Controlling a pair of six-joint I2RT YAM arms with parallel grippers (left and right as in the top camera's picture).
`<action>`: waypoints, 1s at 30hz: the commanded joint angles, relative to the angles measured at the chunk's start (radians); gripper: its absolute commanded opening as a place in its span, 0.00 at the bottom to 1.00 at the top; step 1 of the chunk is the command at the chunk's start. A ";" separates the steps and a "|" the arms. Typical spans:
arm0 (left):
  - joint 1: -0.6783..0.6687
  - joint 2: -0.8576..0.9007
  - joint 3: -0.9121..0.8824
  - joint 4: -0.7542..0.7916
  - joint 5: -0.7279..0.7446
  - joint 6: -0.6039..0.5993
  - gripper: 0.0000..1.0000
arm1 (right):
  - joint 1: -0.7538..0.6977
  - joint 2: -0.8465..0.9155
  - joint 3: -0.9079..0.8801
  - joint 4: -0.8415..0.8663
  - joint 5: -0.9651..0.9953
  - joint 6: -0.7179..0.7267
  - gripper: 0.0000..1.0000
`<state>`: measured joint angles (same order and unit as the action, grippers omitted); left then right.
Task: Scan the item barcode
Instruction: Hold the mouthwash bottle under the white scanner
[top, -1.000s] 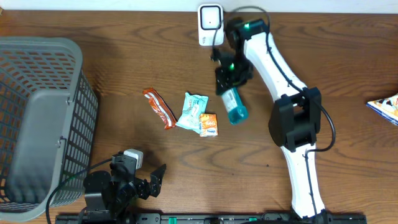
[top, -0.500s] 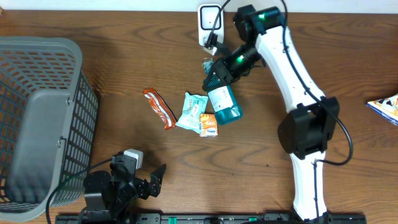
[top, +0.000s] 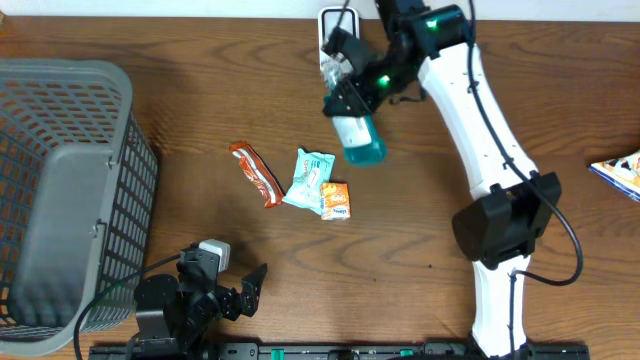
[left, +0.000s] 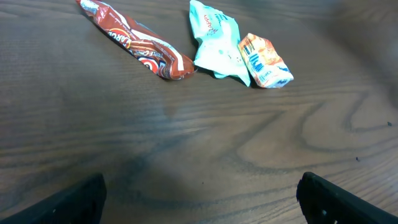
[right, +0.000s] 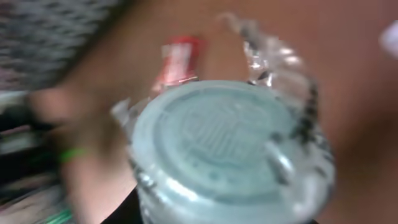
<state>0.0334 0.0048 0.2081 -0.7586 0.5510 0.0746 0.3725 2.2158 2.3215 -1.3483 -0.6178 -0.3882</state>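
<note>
Grey mesh plastic basket (top: 60, 190): stands at the far left of the brown wooden worktop (top: 200, 100); takes no part in this step.
Left tool (left: 202, 193): parked low at the near edge, jaws spread wide, nothing between them.
Red-brown foil snack-bar wrapper (top: 256, 173): lies flat on the worktop, apart from the two packets to its right.
Mint-green plastic pouch (top: 308, 178): lies flat, touching the small orange foil sachet (top: 336, 200) beside it.
Clear plastic bottle with a teal end (top: 357, 135): the item being scanned. It is lifted off the worktop and tilted, with its clear end up near the scanner and its teal end toward the packets. The right wrist view shows the round end with clear wrap, blurred. No barcode can be made out.
Right tool (top: 350, 98): partly closed around the bottle's body, carrying it.
Handling (judgement): probably light, with thin walls that dent under a hard squeeze. It is smooth and round, so it may slip or twist in the jaws. Hold it across mid-body with moderate force, leaving the label uncovered.
White box-shaped scanner (top: 338, 30): stands at the far edge, just beyond the bottle's clear end.
Blue printed packet (top: 620, 172): lies at the right edge, well apart.
</note>
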 joint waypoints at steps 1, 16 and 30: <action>0.006 -0.001 0.004 -0.004 0.003 -0.002 0.98 | 0.067 -0.027 0.019 0.148 0.511 0.151 0.01; 0.006 -0.001 0.004 -0.004 0.002 -0.002 0.98 | 0.125 0.172 0.019 0.773 1.191 0.018 0.01; 0.006 -0.001 0.004 -0.004 0.002 -0.002 0.98 | 0.131 0.397 0.019 1.337 1.366 -0.361 0.01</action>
<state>0.0341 0.0048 0.2081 -0.7586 0.5510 0.0746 0.4961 2.6053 2.3188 -0.0353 0.6838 -0.6666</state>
